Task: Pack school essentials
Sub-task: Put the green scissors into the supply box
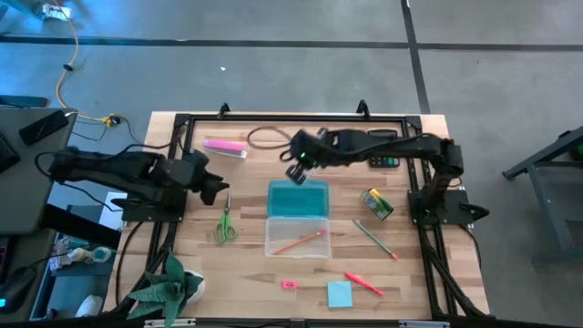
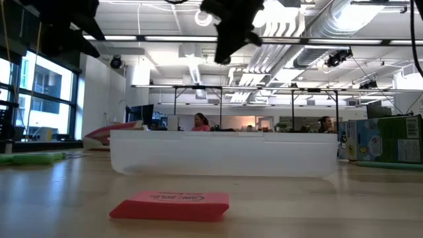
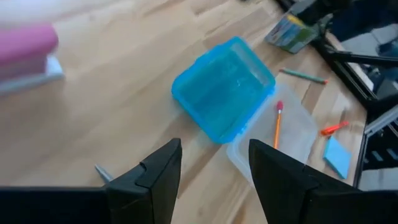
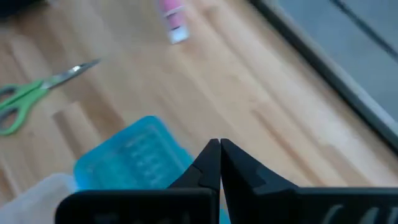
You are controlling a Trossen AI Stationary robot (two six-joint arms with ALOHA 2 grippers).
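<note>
Scissors (image 1: 225,226), light, stiff and slippery, lie at 9 o'clock of the box (image 1: 298,219); green handles are best gripped. Left claw (image 3: 214,171) is released; right claw (image 4: 219,163) is clenched, empty.

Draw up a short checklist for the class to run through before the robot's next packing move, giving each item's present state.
1. Case open, blue lid beside clear tray: ok.
2. Orange pencil in tray: ok.
3. Scissors, green pencil, red pen, eraser, sticky pad, small box packed: not ok, all on table.
4. Left gripper open: ok.
5. Right gripper open: not ok, shut, above lid.
</note>
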